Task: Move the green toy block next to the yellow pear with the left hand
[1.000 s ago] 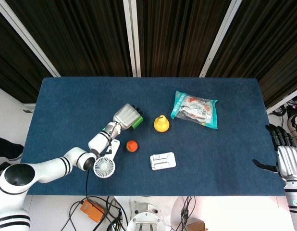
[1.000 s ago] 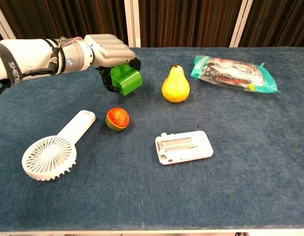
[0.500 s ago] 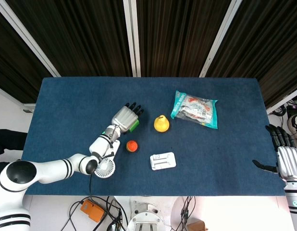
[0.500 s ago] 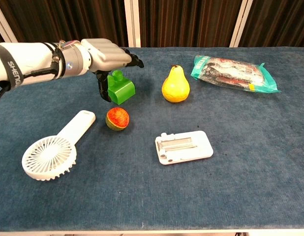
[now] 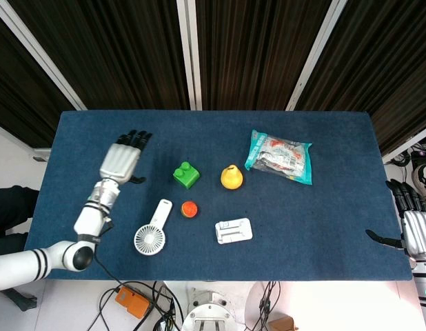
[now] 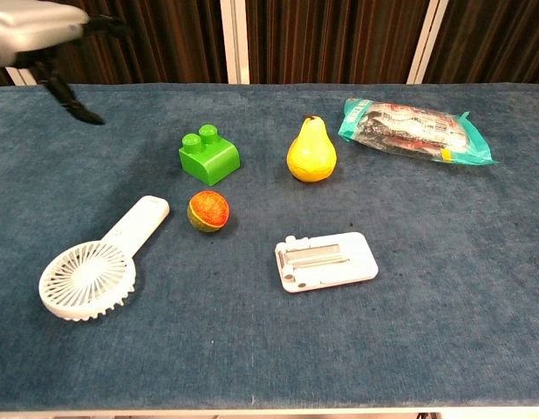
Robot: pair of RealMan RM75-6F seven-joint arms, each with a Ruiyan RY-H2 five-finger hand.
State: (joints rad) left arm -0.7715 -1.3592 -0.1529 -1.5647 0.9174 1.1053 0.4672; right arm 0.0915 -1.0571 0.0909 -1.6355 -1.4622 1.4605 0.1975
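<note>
white plastic hand fan (image 6: 98, 263) and white flat rectangular case (image 6: 326, 260) lying nearest | round orange-red ball (image 6: 208, 210) sitting behind | green studded toy block (image 6: 208, 155) resting near yellow pear (image 6: 310, 151), apart | left hand (image 5: 120, 159) hovering wide, holding nothing | right hand (image 5: 414, 227) hanging off-table, fingers spread

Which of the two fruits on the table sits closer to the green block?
The small round orange-red fruit, just in front of the green block; the yellow pear stands farther off to its side.
</note>
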